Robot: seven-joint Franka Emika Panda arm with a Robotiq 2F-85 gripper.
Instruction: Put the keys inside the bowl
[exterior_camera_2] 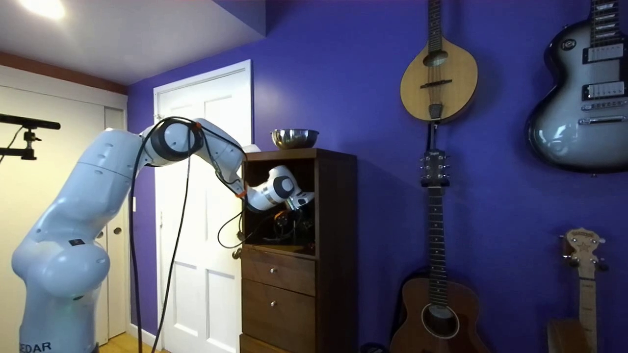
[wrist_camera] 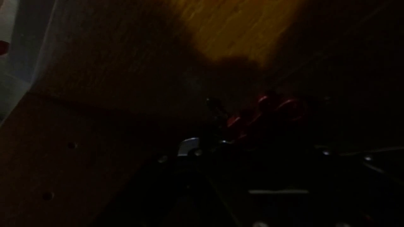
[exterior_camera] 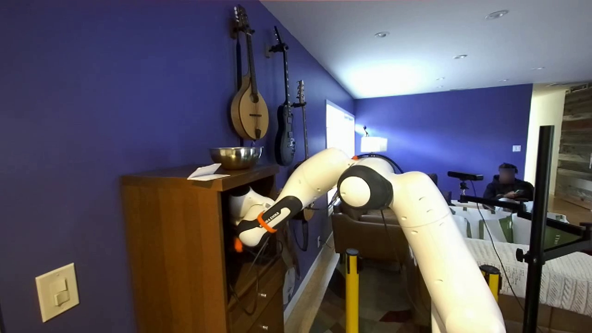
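A tall brown wooden cabinet point(exterior_camera_2: 336, 220) boxes in the dark gripper point(exterior_camera_2: 304, 226), fingers deep in shadow: they're over half open, but can't tell whether they hold anything! Above them sits the round, shiny metal bowl point(exterior_camera_2: 294, 139). Near them, small, glossy red: the keys point(wrist_camera: 260, 115), probably. Pick-up step, I'd judge; next, a sure grip, then backing out.

Wrist view: severely underexposed; amber light on the wood point(wrist_camera: 240, 28) near the top edge, lower half almost black, outlines lost. In an exterior view, window point(exterior_camera: 340, 129) burnt out to white, ceiling point(exterior_camera: 393, 76) brightly lit near it; person's face point(exterior_camera: 507, 174) blurred. In an exterior view, ceiling light point(exterior_camera_2: 43, 7) overexposed. In both exterior views, interior of the cabinet point(exterior_camera_2: 338, 220) in shadow, bowl point(exterior_camera_2: 294, 139) marked by highlights.
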